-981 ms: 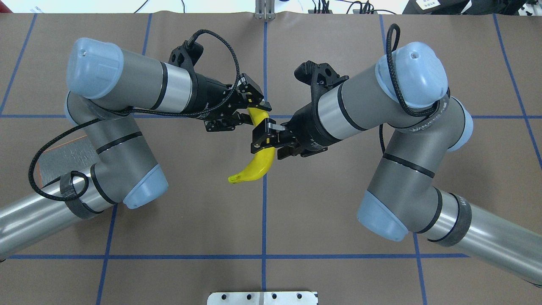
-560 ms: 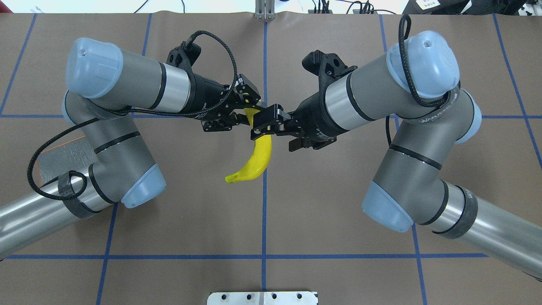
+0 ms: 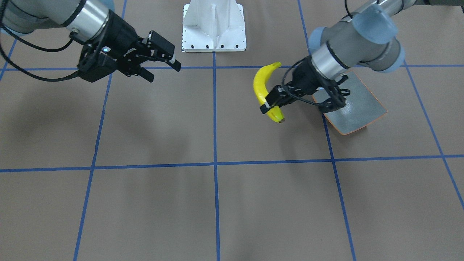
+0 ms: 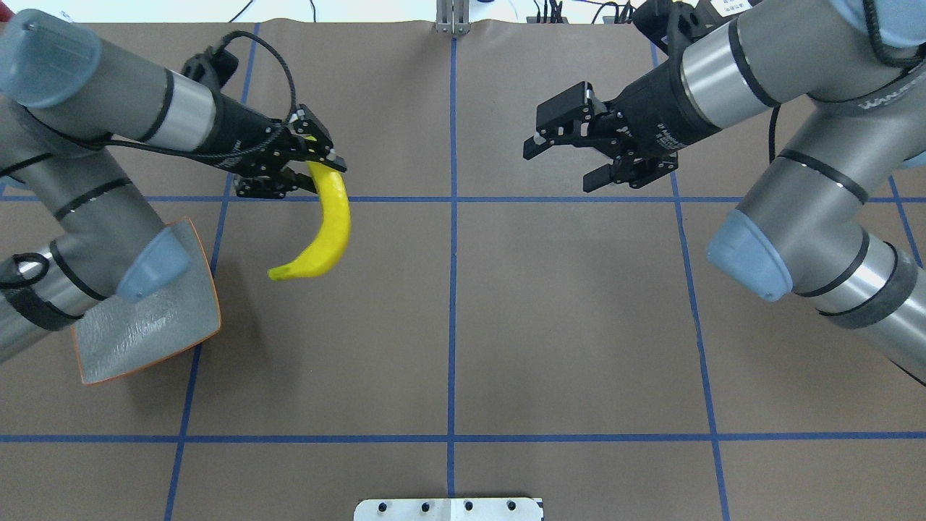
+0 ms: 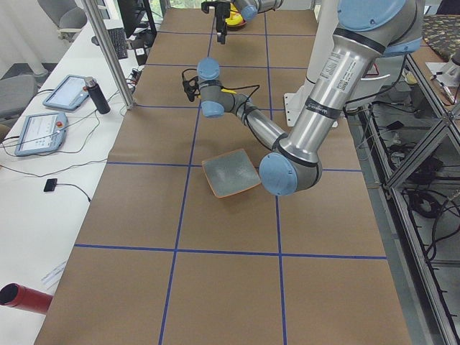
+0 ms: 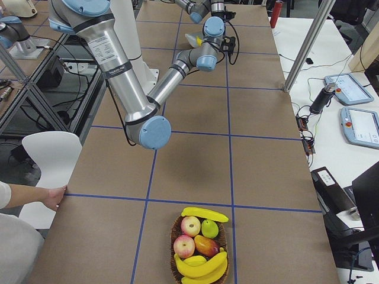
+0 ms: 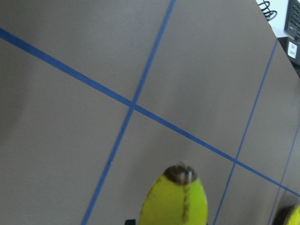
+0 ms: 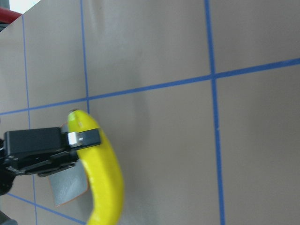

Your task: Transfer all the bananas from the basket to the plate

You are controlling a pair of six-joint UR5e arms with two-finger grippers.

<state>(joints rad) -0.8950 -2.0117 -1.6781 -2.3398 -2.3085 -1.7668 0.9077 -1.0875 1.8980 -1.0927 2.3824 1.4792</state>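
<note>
— The brown tabletop is crossed by blue tape lines. What do you have at its left end?

— You have the plate lying there, partly under the left arm's elbow. Just to its right, your left gripper is clamped on one end of a banana, which hangs curved above the tabletop, clear of the plate.

— And further right?

— Your right gripper is spread wide apart. The basket at the tabletop's right end holds more bananas among other fruit.
</note>
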